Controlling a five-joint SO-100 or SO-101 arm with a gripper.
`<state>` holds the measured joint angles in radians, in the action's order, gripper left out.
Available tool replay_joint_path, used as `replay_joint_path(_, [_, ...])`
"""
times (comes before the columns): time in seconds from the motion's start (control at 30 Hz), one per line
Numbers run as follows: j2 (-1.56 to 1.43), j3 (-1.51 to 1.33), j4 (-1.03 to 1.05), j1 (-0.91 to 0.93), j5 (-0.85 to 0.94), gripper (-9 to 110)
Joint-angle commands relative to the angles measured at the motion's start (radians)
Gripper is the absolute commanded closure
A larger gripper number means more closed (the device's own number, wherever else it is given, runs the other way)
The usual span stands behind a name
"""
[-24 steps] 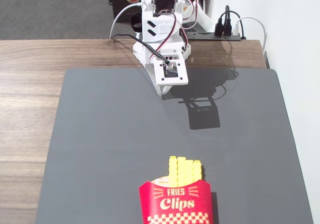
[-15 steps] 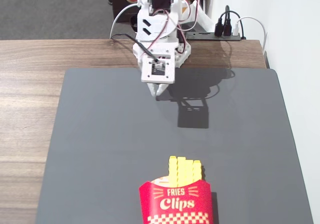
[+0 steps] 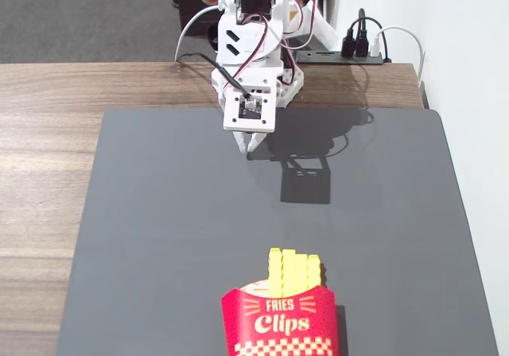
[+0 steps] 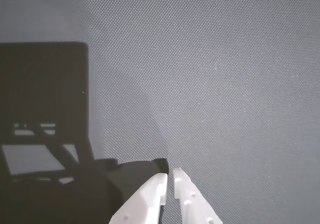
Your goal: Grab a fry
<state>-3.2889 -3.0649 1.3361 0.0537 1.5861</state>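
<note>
Several bright yellow crinkle-cut fries (image 3: 293,272) stand upright in a red "Fries Clips" carton (image 3: 280,323) at the near edge of the dark grey mat (image 3: 159,237) in the fixed view. My white gripper (image 3: 247,145) hangs at the far end of the mat, well apart from the carton. Its jaws are nearly together with only a thin gap and hold nothing. In the wrist view the gripper (image 4: 169,174) enters from the bottom edge over bare mat (image 4: 225,84); no fry or carton shows there.
The mat lies on a wooden table (image 3: 48,157). The arm's base (image 3: 254,30), cables and a power strip (image 3: 350,52) sit at the far edge. A white wall (image 3: 477,94) runs along the right side.
</note>
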Motion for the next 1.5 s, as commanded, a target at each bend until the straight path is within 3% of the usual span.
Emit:
replay_joint_path(0.0, [-0.003,0.002,0.012,-0.011,0.002,101])
replay_joint_path(0.27, [0.037,0.044,0.015,-0.041,-0.020,101])
replay_joint_path(0.93, [0.589,0.495,0.012,-0.011,0.044,100])
replay_joint_path(1.13, [0.790,0.615,-0.075,0.021,0.071,88])
replay_joint_path(1.47, [1.143,0.833,-0.210,0.028,0.100,84])
